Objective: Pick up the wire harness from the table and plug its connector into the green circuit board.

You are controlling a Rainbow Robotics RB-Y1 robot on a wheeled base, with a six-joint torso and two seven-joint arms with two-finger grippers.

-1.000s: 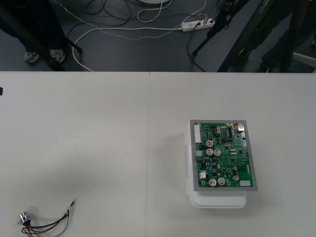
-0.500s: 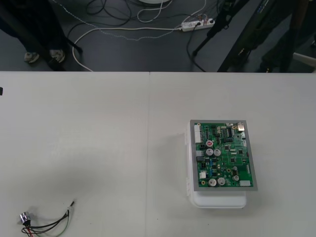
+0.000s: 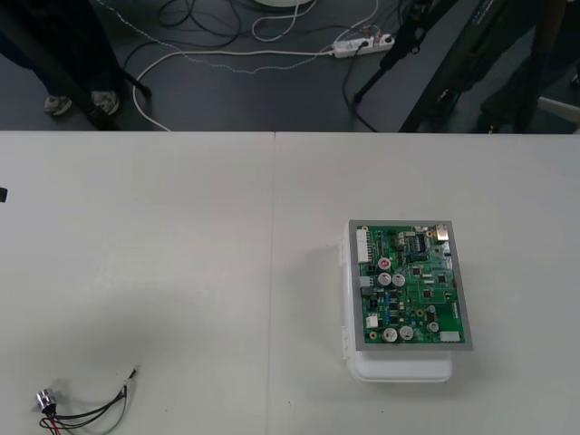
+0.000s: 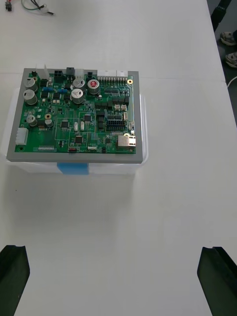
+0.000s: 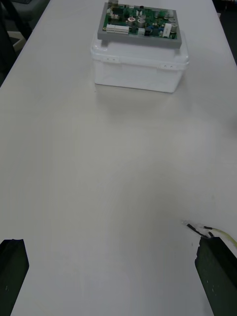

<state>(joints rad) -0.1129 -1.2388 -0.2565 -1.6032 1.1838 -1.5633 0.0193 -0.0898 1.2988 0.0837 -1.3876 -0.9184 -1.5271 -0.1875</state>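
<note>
We see harness (image 3: 86,412) at left front corner of table (image 3: 181,227), board (image 3: 410,285) well apart rightward, wide open surface between, left gripper (image 5: 113,244) spread, right gripper (image 4: 116,249) spread.

Front overhead, wrists facing shared board (image 3: 412,285)

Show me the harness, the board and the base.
harness (image 3: 91,413): front view, on the middle of its wires.
board (image 3: 412,285): front view, middle of its green face.
base (image 3: 403,368): front view, white lip past the board's near edge.
</note>
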